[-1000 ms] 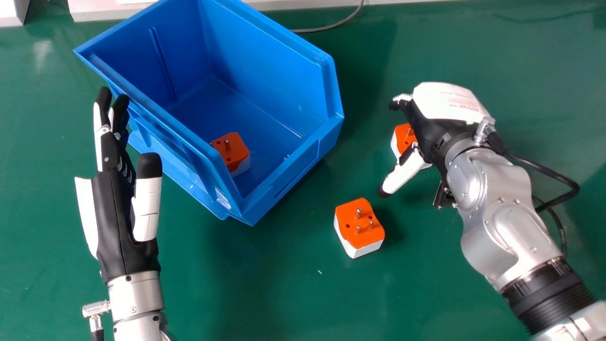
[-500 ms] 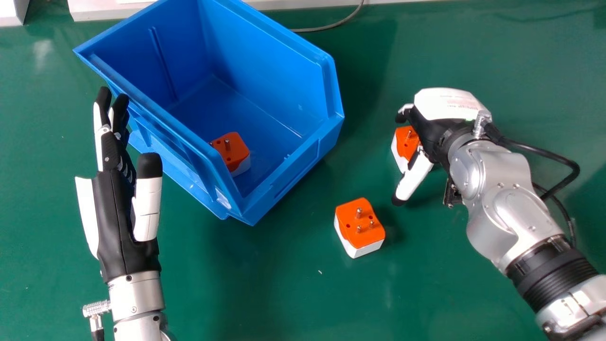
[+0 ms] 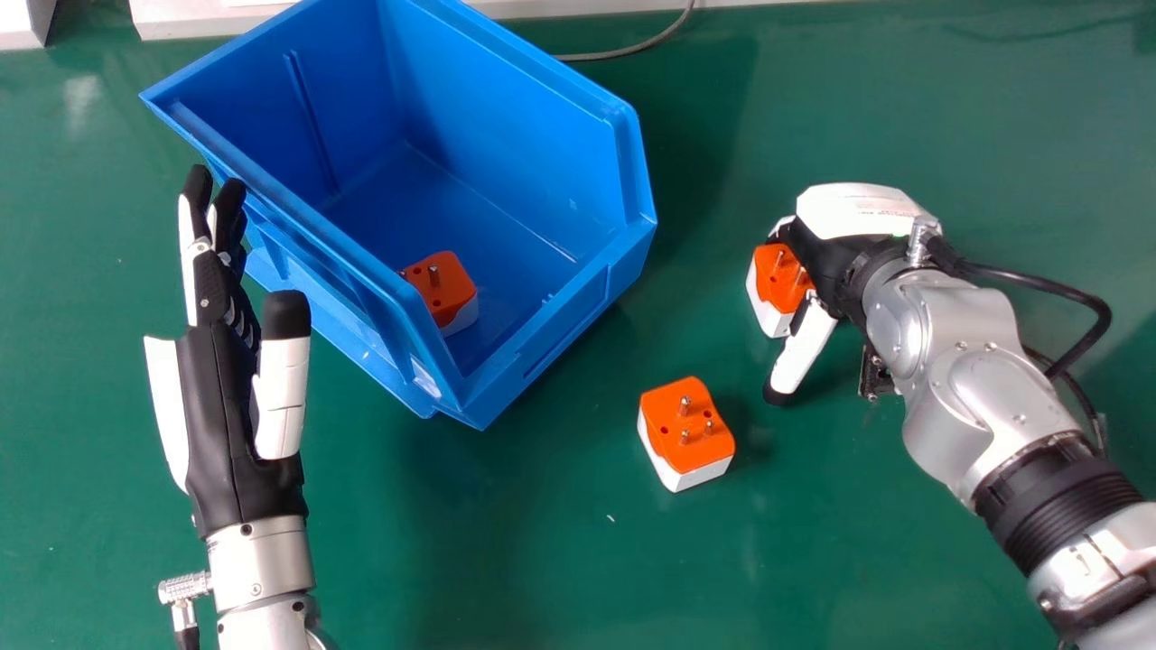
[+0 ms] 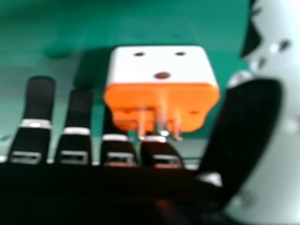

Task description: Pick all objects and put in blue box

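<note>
My right hand [image 3: 826, 257] is at the right in the head view, open beside an orange and white plug adapter [image 3: 779, 280], its thumb pointing toward the view's bottom. In the right hand view that adapter [image 4: 161, 89] stands between the fingers and thumb of my right hand [image 4: 246, 126]; whether they touch it I cannot tell. A second adapter [image 3: 685, 431] sits on the table nearer the robot, pins up. Another adapter [image 3: 441, 287] lies inside the blue box [image 3: 560, 352]. My left hand [image 3: 230, 415] is open, left of the box, its fingertips close to the box's side.
The green table [image 3: 542, 560] runs beneath everything. A grey cable [image 3: 632, 51] lies behind the box, near a white edge [image 3: 759, 3] at the back. The box's raised walls stand between my left hand and the adapters on the table.
My right hand has moved toward the robot and slightly right, along the adapter beside it, leaving more of that adapter visible. My left hand, the box and the other adapters have stayed put.
</note>
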Robot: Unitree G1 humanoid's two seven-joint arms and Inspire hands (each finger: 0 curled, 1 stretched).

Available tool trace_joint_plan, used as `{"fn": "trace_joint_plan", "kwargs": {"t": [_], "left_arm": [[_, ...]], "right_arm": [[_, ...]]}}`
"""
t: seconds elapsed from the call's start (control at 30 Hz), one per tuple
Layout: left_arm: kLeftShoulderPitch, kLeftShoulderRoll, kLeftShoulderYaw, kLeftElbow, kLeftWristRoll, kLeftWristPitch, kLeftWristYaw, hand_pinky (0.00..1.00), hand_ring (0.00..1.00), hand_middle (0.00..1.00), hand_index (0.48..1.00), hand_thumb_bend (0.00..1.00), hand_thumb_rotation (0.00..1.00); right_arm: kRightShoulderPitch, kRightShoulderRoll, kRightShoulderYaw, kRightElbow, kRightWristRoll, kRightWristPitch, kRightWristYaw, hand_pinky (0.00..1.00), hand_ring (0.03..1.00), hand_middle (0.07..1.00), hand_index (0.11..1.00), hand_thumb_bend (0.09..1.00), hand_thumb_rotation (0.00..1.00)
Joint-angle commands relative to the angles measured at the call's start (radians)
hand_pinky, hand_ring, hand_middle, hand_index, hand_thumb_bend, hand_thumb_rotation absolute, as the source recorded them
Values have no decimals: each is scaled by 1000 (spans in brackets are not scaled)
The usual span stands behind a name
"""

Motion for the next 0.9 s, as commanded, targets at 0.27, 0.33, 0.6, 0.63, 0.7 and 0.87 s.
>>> {"fn": "trace_joint_plan", "kwargs": {"t": [0.27,0.33,0.6,0.63,0.7,0.87], "left_arm": [[-21,-2,-10,-7,-8,-9,-13,998,968,951,965,996,946],[-22,-2,-9,-5,-10,-13,-14,995,966,950,962,998,943],[-17,-3,-10,-11,-7,-9,-12,996,967,951,963,996,944],[-17,-4,-10,-12,-5,-8,-10,996,967,951,963,996,944],[-17,-4,-10,-7,-5,-11,-10,995,965,950,962,994,945],[-16,-1,-8,-6,-1,-12,-7,994,964,949,961,992,946]], "right_arm": [[-16,-16,23,-19,1,-34,-68,596,781,861,816,951,169],[-11,-13,22,-20,4,-40,-84,590,765,845,804,949,164],[28,-3,-4,-21,43,-122,-230,517,667,769,763,897,101],[35,-3,-10,-20,51,-138,-253,517,667,769,763,897,101],[47,0,-11,-14,59,-159,-306,438,576,689,723,761,64],[51,18,-7,3,55,-146,-381,399,504,619,663,669,41]]}}
